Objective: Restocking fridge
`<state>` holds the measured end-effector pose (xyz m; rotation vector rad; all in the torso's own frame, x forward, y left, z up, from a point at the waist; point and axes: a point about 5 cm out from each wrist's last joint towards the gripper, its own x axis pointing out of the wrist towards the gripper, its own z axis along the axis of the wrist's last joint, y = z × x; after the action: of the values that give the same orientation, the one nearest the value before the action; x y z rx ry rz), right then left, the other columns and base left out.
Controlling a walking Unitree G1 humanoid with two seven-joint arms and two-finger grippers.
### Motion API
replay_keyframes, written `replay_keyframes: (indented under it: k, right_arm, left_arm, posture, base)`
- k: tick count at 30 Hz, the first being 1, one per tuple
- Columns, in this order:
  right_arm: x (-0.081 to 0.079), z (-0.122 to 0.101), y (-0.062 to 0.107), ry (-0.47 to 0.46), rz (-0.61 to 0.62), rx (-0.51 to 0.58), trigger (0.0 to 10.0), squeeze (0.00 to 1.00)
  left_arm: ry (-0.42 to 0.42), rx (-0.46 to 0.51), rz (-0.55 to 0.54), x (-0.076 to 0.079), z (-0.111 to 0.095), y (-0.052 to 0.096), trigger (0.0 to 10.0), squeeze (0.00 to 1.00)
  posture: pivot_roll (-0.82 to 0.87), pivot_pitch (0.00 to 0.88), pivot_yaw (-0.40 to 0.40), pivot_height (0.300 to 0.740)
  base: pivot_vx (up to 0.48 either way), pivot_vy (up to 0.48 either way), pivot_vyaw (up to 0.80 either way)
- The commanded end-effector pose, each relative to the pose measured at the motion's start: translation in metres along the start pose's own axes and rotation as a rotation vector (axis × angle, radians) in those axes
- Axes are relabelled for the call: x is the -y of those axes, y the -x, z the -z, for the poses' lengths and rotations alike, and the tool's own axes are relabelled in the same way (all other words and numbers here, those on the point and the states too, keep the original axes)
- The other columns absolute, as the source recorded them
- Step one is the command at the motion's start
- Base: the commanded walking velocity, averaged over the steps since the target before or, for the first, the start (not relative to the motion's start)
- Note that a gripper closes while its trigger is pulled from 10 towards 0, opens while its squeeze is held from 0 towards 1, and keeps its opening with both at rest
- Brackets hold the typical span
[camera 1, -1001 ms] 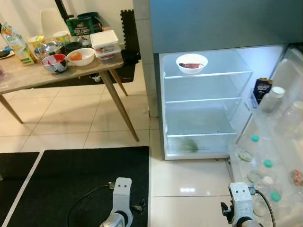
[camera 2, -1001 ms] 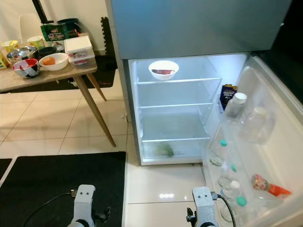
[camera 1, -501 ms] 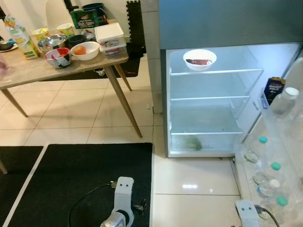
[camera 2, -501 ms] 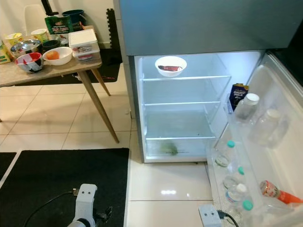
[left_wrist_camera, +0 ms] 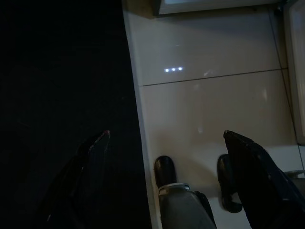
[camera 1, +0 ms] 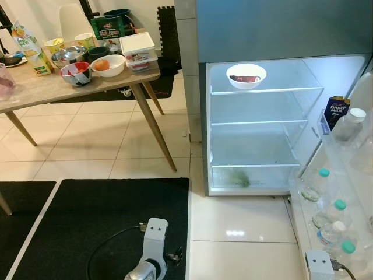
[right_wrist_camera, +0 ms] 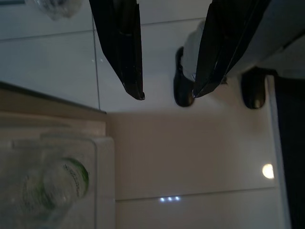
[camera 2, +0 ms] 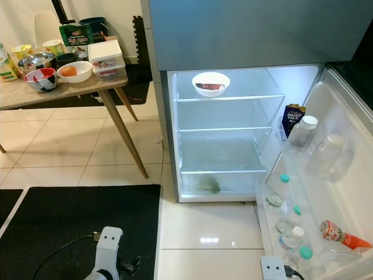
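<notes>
White-lit fridge (camera 1: 262,128) stands open ahead, door (camera 2: 338,192) swung to the right. Top glass shelf carries one white bowl (camera 1: 246,75) with dark contents; middle shelf is bare; something green (camera 1: 238,178), too blurred to identify, lies in the bottom drawer. Door racks hold a dark milk carton (camera 1: 337,111) and clear bottles (camera 2: 303,133) above, with small teal-capped bottles (camera 2: 282,189) and a red-orange bottle (camera 2: 341,235) lying lower down.

Wooden table (camera 1: 35,93) stands well left of the fridge, bearing bowls (camera 1: 108,65), stacked white tubs (camera 1: 139,50), cups and a juice carton (camera 1: 24,46); its far end is cut off by the frame. Floor is glossy cream tile (camera 1: 233,224), with a black mat (camera 1: 99,227) covering the near left; the mat's edge runs just left of the fridge front, leaving bare tile before the fridge.

Left gripper (left_wrist_camera: 167,157) hangs low over the mat-tile seam, fingers spread wide. Right gripper (right_wrist_camera: 164,71) hangs over tile beside the door's lower rack, fingers apart, empty; a green-labelled bottle (right_wrist_camera: 57,188) shows blurred below.
</notes>
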<state>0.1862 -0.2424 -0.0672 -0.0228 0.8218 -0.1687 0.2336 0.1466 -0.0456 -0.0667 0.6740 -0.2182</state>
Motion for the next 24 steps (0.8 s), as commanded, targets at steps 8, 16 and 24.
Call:
replay_keyframes:
  k: [8, 16, 24]
  right_arm:
    - [-0.014, -0.003, -0.001, -0.025, -0.083, 0.034, 10.0, 0.00]
    - [-0.017, -0.002, -0.002, -0.007, -0.070, 0.016, 10.0, 0.00]
    - [-0.015, -0.003, -0.002, -0.005, -0.071, 0.023, 10.0, 0.00]
  left_arm:
    - [-0.003, -0.019, -0.014, -0.004, 0.007, 0.003, 10.0, 0.00]
    - [0.001, -0.013, -0.010, -0.002, 0.007, 0.003, 10.0, 0.00]
    - [-0.027, -0.014, 0.012, 0.002, 0.007, 0.002, 10.0, 0.00]
  posture:
    - [-0.05, 0.091, 0.084, 0.740]
    - [-0.05, 0.086, 0.082, 0.740]
    - [-0.05, 0.081, 0.081, 0.740]
  base:
    - [0.000, 0.000, 0.00]
    - [0.000, 0.000, 0.00]
    - [0.000, -0.155, 0.00]
